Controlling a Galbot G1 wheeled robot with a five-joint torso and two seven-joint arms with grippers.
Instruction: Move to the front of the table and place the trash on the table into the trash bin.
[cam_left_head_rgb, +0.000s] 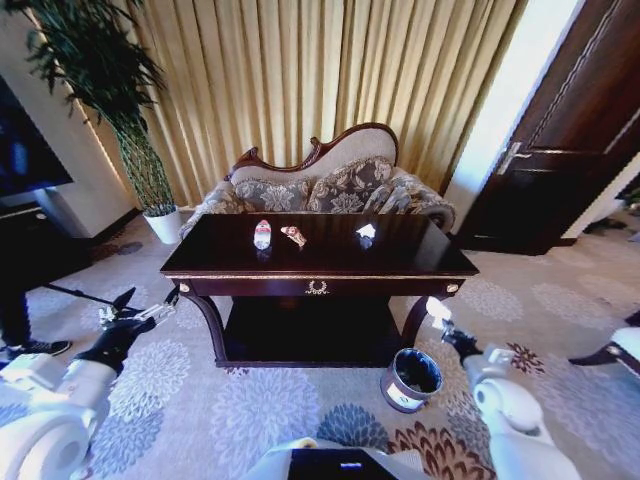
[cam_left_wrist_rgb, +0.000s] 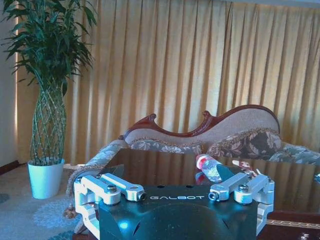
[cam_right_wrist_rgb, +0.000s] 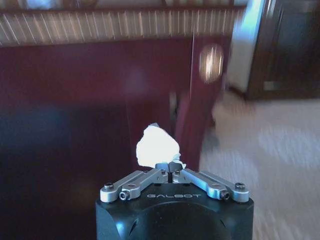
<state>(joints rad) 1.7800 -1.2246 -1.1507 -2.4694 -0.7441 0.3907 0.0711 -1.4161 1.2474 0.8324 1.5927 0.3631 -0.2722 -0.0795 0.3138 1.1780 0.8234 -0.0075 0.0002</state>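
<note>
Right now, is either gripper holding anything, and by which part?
The right gripper pinches a crumpled white paper lump by its lower edge, above the small round dark trash bin. The left gripper is open and holds nothing.

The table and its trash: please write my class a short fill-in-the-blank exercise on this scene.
1. The right tool is ___ on the white paper lump.
2. The left tool is ___.
3. The trash bin stands on the patterned ___.
4. The bottle and the wrapper lie on the ___.
Missing words: shut; open; carpet; table.
</note>
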